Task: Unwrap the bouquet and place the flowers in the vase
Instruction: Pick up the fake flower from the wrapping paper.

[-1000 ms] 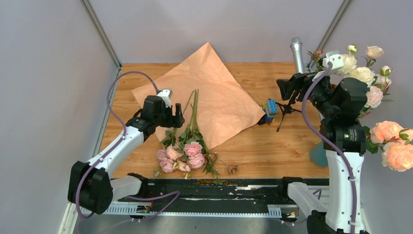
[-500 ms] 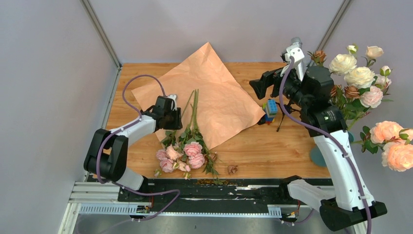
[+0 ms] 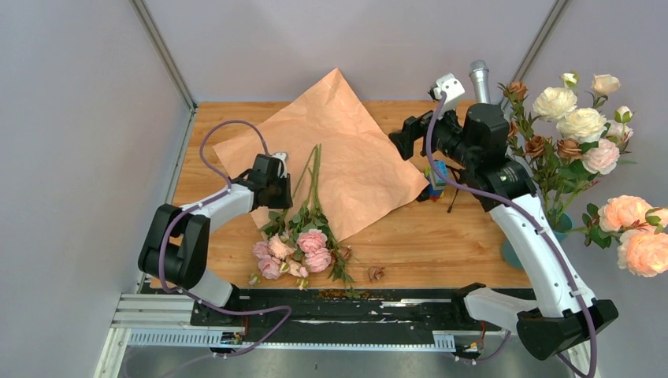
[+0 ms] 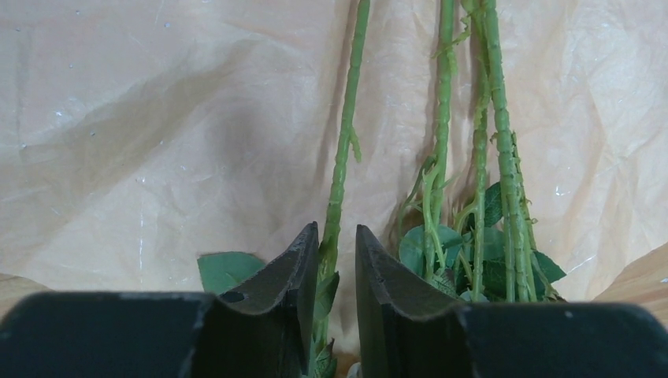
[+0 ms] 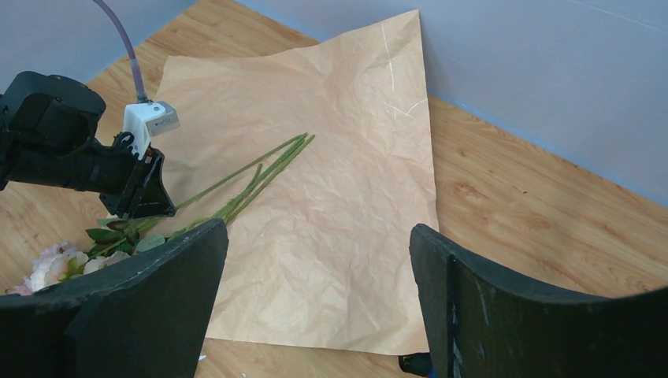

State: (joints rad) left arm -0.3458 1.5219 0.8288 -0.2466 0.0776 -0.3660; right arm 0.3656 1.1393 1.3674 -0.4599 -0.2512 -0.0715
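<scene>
The bouquet lies unwrapped: several flowers [image 3: 303,248] rest with their stems across the flat kraft paper [image 3: 354,150], pink heads toward the near edge. My left gripper [image 3: 283,189] sits low at the stems' left side. In the left wrist view its jaws [image 4: 336,236] stand narrowly apart around one green stem [image 4: 344,150], which touches the left finger; a slit shows by the right finger. Other stems [image 4: 480,142] lie to the right. My right gripper [image 3: 400,135] hovers wide open over the paper [image 5: 331,157], holding nothing [image 5: 319,230]. The teal vase [image 3: 512,253] stands at the right, partly behind the right arm, with cream and pink roses [image 3: 575,126] rising from it.
A silver microphone [image 3: 479,83] on a black stand and a blue toy block [image 3: 437,175] stand by the paper's right corner. Large peach roses [image 3: 634,232] hang at the far right. A dried brown bloom [image 3: 376,273] lies near the front edge.
The left jaws have narrowed from wide open to a slim gap around one stem. The right arm has swung left from the flowers at the vase to over the paper's right corner.
</scene>
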